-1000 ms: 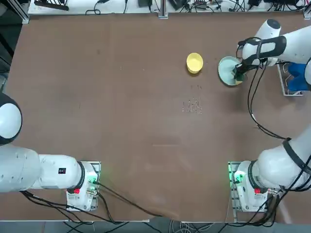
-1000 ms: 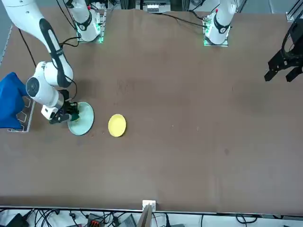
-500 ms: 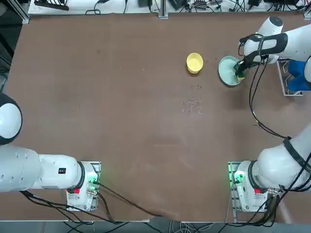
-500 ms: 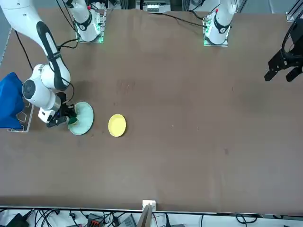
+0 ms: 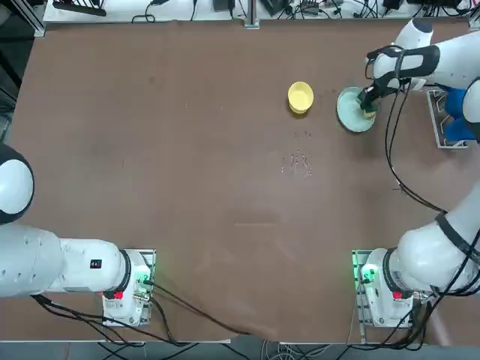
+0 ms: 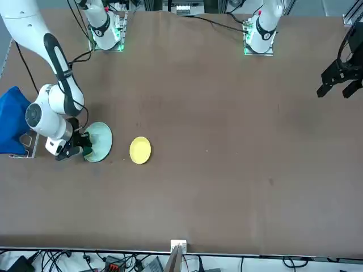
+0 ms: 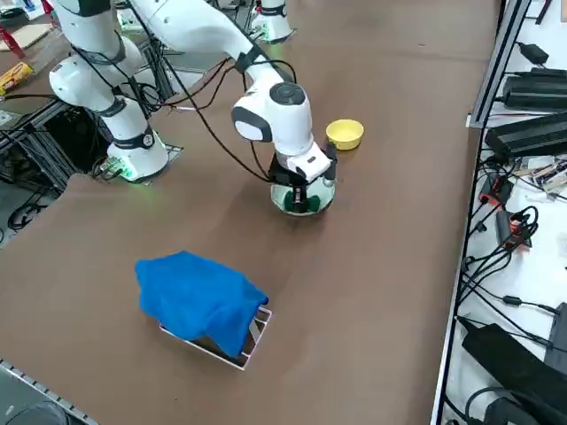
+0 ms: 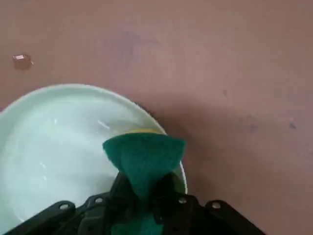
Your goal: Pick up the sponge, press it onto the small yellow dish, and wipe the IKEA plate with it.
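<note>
Now the right pincer [image 8: 145, 196], clamped tight on the sponge [image 8: 144, 159], presses it against the IKEA plate's [image 8: 58, 147] rim.

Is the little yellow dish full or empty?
Empty. The top view shows only bare yellow inside the small yellow dish; the sponge sits on the IKEA plate in the shut right end effector.

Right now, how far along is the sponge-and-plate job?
Done: the sponge is picked up, pinched in the shut right gripper. In hand: the wipe, since the sponge sits on the IKEA plate near its rim, on the side away from the small yellow dish. Whether the dish was already pressed cannot be told; it stands apart, untouched at this moment. Left: finishing the wipe.
</note>
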